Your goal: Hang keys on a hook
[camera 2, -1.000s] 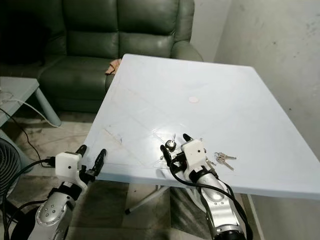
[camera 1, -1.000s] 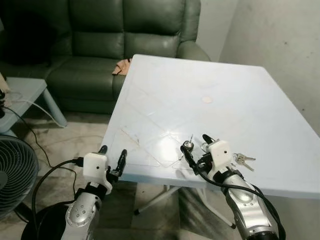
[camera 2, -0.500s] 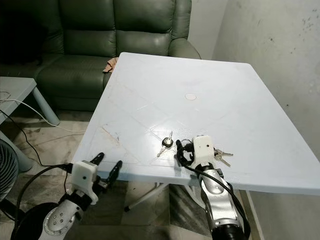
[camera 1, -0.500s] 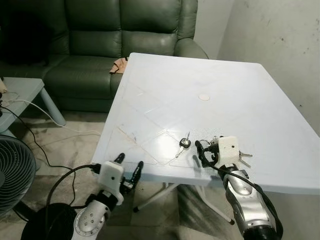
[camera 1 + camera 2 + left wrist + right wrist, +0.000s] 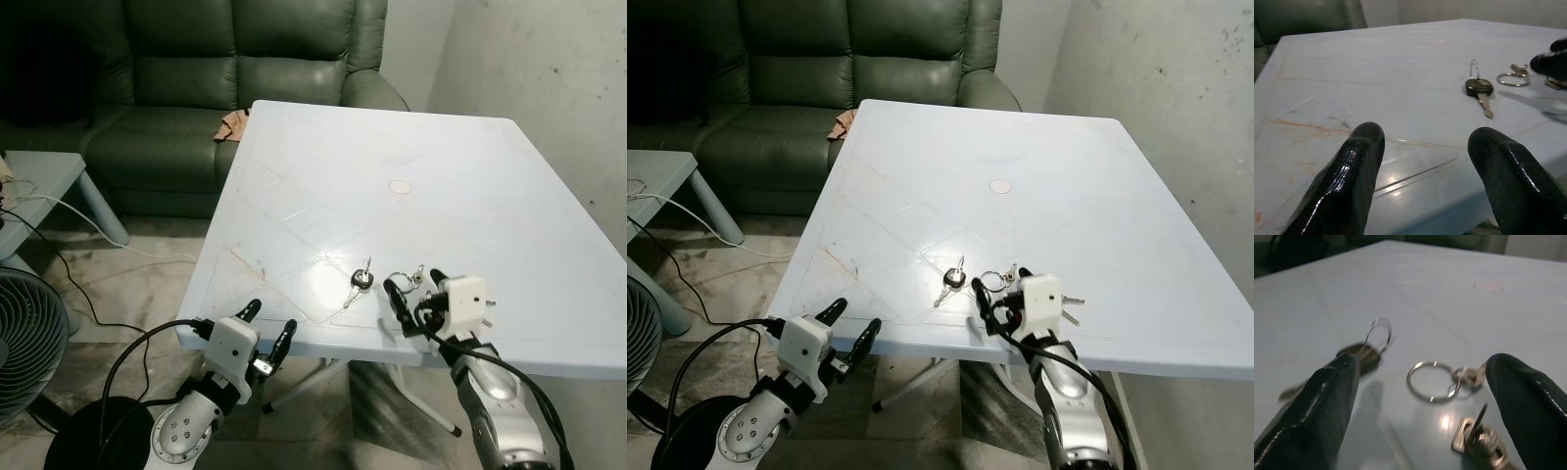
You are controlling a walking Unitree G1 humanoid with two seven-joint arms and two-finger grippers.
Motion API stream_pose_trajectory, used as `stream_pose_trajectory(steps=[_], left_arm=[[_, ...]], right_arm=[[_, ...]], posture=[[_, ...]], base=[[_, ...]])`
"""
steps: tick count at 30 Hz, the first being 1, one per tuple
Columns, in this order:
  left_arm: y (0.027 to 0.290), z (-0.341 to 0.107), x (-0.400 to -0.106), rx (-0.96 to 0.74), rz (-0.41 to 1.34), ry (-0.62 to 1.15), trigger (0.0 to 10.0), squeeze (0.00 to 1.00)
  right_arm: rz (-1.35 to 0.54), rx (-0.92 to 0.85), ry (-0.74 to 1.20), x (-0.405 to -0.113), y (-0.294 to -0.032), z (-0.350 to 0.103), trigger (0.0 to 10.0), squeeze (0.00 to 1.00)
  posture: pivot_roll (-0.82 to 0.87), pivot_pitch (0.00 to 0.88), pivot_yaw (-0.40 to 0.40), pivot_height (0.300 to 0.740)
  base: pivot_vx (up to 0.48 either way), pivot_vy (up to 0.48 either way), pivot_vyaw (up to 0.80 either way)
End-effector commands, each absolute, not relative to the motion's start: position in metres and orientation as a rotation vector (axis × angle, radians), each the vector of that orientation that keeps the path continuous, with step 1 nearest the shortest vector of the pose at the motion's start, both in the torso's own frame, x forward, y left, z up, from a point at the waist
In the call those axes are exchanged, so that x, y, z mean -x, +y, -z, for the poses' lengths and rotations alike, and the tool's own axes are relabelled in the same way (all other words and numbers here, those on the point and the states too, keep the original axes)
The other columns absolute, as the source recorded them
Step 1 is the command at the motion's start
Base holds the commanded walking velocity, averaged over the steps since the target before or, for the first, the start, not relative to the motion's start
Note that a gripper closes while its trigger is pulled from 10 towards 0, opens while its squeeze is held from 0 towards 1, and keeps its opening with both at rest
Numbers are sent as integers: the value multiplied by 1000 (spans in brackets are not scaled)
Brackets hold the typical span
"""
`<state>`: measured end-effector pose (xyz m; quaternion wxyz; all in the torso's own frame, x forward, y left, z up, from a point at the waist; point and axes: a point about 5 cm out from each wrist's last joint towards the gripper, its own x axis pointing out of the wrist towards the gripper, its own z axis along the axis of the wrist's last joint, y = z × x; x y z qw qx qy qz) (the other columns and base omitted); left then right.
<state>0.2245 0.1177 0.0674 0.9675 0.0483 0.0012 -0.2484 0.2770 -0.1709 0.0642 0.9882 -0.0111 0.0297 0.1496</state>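
A pale blue plastic table (image 5: 460,176) sits before the robot, with a dark green sofa (image 5: 196,78) behind its far left corner and a small tan object (image 5: 233,126) lying on the sofa seat next to the table's far left corner. Down on the left there's a fan (image 5: 24,338) on the floor and a low side table (image 5: 39,181) with a white cable (image 5: 88,230) trailing off it. A plain wall (image 5: 549,88) closes off the right side. On the tabletop, a small round mark (image 5: 399,186) sits mid-table, well clear of everything.

Now the keys. A black-headed key (image 5: 361,282) lies near the table's near edge, its ring toward the far side and its blade running toward the near left. Just to its right, a bunch of keys on a ring (image 5: 1449,382) lies flat, the open ring on the left and the metal keys fanned out to the right.

The right gripper (image 5: 414,297) is low over that bunch, fingers spread wide to either side of the ring, touching nothing that I can see. The left gripper (image 5: 265,328) hangs just off the table's near left edge, a little above the top, fingers spread apart and empty. Between them the black-headed key lies untouched.
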Motion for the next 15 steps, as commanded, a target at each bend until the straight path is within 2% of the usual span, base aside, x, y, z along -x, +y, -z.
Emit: stream_pose_trajectory(steps=[1, 6, 7, 8, 9, 10, 12, 13, 15], left_arm=[[115, -72, -225, -110, 524, -13, 10000, 0], [114, -72, -225, -111, 527, -13, 10000, 0], [114, -72, -224, -111, 527, -12, 10000, 0], [114, -72, -224, -113, 527, -12, 10000, 0], [114, -72, -224, -113, 527, -12, 10000, 0], [114, -72, -224, -115, 529, -11, 10000, 0], [114, -72, -224, -116, 532, -11, 10000, 0], [113, -72, -223, -119, 538, -10, 10000, 0], [112, -71, -223, -123, 546, -10, 10000, 0]], right_arm=[[-281, 25, 81, -277, -172, -62, 10000, 0], [-238, 16, 135, -276, -173, -56, 10000, 0], [-230, 17, 141, -276, -172, -55, 9098, 0], [-218, 11, 158, -276, -172, -53, 8627, 0], [-218, 11, 158, -276, -172, -53, 8627, 0], [-207, 2, 168, -276, -171, -52, 3686, 0], [-199, -6, 174, -276, -171, -52, 3686, 0], [-194, -5, 180, -276, -171, -51, 5216, 0], [-189, 0, 185, -276, -171, -51, 5216, 0]], posture=[[-101, 26, -20, 740], [-104, 26, -19, 740], [-105, 26, -18, 740], [-105, 26, -18, 740], [-105, 26, -18, 740], [-104, 26, -19, 740], [-104, 26, -19, 740], [-102, 23, -20, 740], [-102, 23, -20, 740]], base=[[0, 0, 0], [0, 0, 0], [0, 0, 0], [0, 0, 0], [0, 0, 0], [0, 0, 0], [0, 0, 0], [0, 0, 0], [0, 0, 0]])
